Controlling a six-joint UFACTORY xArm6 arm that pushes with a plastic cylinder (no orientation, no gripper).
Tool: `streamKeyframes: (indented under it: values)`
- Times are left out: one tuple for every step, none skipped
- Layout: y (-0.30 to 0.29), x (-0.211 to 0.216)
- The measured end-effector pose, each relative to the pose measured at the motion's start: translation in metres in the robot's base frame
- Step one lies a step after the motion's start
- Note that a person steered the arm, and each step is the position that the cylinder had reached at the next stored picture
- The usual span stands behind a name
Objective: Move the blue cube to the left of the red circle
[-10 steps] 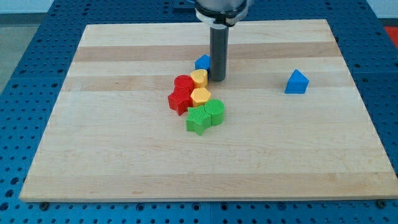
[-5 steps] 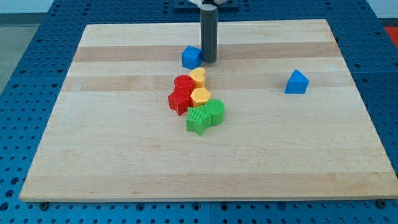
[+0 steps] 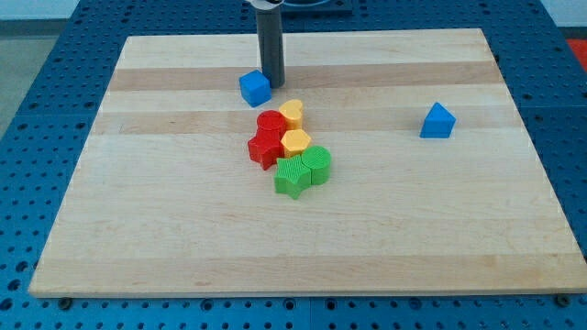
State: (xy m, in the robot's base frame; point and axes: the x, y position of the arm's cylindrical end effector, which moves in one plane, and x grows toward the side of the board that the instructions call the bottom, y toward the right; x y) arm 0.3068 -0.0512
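One blue cube (image 3: 255,88) sits toward the view's top, up and left of the red circle (image 3: 271,123); our tip (image 3: 272,83), a bare rod with no fingers, touches its right side, so we judge a down-left push comes next.

Bare bench (image 3: 165,183) is seen left of the red circle (image 3: 270,122). Its right is blocked by the yellow heart (image 3: 292,113); the blue cube (image 3: 255,88) sits above.
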Motion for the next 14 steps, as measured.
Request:
streamKeyframes:
  values:
    - [0.003, -0.007]
    - [-0.012, -0.006]
    - [-0.025, 0.002]
    - [-0.043, 0.016]
    - [-0.043, 0.020]
    - [-0.049, 0.021]
    - [-0.054, 0.014]
    - [-0.065, -0.004]
    - [-0.073, -0.004]
    - [-0.084, -0.004]
    - [-0.091, -0.004]
    - [-0.091, 0.008]
    - [-0.087, 0.034]
    - [-0.086, 0.062]
